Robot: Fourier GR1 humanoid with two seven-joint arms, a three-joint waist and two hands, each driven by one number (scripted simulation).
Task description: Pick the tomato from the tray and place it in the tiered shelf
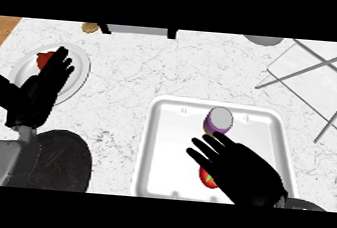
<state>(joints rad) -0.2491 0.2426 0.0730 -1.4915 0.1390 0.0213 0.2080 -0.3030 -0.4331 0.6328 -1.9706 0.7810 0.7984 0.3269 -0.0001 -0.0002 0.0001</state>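
Observation:
A white tray (170, 151) lies at the centre right of the marble counter. The red tomato (208, 179) rests near the tray's lower edge, mostly hidden under my right hand (244, 172). That hand hovers over the tray with its fingers spread straight, open, holding nothing. A purple and white round object (219, 120) lies in the tray just beyond the fingertips. The tiered shelf (319, 72), grey wire frame with pale panels, stands at the upper right. My left hand (36, 93) rests open at the left, fingers up.
A white plate (74, 76) with a red item (44, 60) sits at the far left, partly behind my left hand. A dark round object (71, 163) lies at the lower left. A grey bowl (264, 40) and other items line the back edge.

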